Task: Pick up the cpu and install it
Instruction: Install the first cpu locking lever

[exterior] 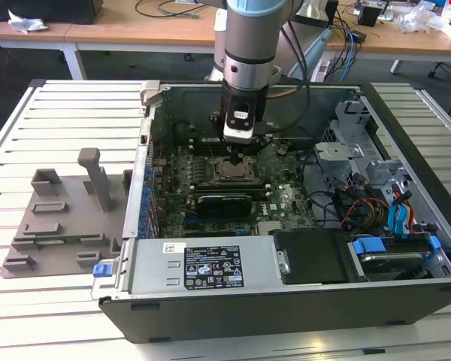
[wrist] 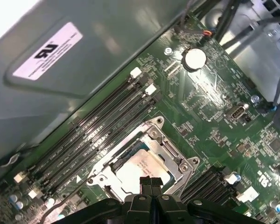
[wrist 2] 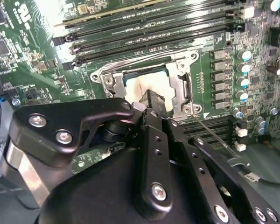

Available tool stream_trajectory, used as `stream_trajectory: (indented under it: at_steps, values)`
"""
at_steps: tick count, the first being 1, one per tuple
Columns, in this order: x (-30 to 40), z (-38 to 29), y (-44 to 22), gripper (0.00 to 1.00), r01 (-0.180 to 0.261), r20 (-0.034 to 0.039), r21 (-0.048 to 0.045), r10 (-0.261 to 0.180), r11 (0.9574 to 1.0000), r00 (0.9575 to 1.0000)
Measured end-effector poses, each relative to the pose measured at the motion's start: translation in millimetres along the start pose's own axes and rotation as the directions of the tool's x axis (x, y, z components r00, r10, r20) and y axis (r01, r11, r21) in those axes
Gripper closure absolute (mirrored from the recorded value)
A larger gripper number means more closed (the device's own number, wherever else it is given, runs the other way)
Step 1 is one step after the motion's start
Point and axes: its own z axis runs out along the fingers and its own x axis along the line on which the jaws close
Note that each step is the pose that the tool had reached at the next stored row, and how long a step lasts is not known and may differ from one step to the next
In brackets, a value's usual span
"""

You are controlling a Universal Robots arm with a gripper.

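The cpu (wrist 2: pixel 147 87) — silvery-topped — lies flat, seated in the socket (wrist 2: pixel 184 88).

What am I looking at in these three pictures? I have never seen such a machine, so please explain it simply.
This is a robot arm working inside an open computer case that lies on a white slatted table.

The exterior view is taken from a camera off the arm. It shows the arm reaching down over the green motherboard. On that view's left, a grey plastic tray with upright posts lies on the table.

Both wrist views come from cameras riding on the arm, looking down past the black gripper. Its fingertips are close together, right above the cpu, a silvery square chip lying in the metal-framed socket. They are not pinching the chip. Long black memory slots run beside the socket.
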Motion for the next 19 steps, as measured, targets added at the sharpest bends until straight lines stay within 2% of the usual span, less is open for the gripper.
stream_trajectory:
  at_steps: [5, 7, 11, 12, 13, 14, 16, 19]
  values:
    - [0.0, 0.0, 0.0, 0.89, 0.063, 0.0022, -0.0005, -0.063, 0.9980, 0.9980]
    - [0.0, 0.0, 0.0, 0.89, 0.100, 0.0035, -0.0009, -0.100, 0.9950, 0.9950]
    - [0.0, 0.0, 0.0, 0.89, 0.145, 0.0051, -0.0012, -0.145, 0.9894, 0.9894]
    - [0.0, 0.0, 0.0, 0.89, 0.159, 0.0055, -0.0013, -0.159, 0.9873, 0.9873]
    - [0.0, 0.0, 0.0, 0.89, 0.194, 0.0068, -0.0014, -0.194, 0.9810, 0.9810]
    - [0.0, 0.0, 0.0, 0.89, 0.209, 0.0073, -0.0015, -0.209, 0.9779, 0.9779]
    - [0.0, 0.0, 0.0, 0.89, 0.227, 0.0080, -0.0016, -0.227, 0.9739, 0.9739]
    - [0.0, 0.0, 0.0, 0.89, 0.263, 0.0093, -0.0017, -0.263, 0.9648, 0.9647]
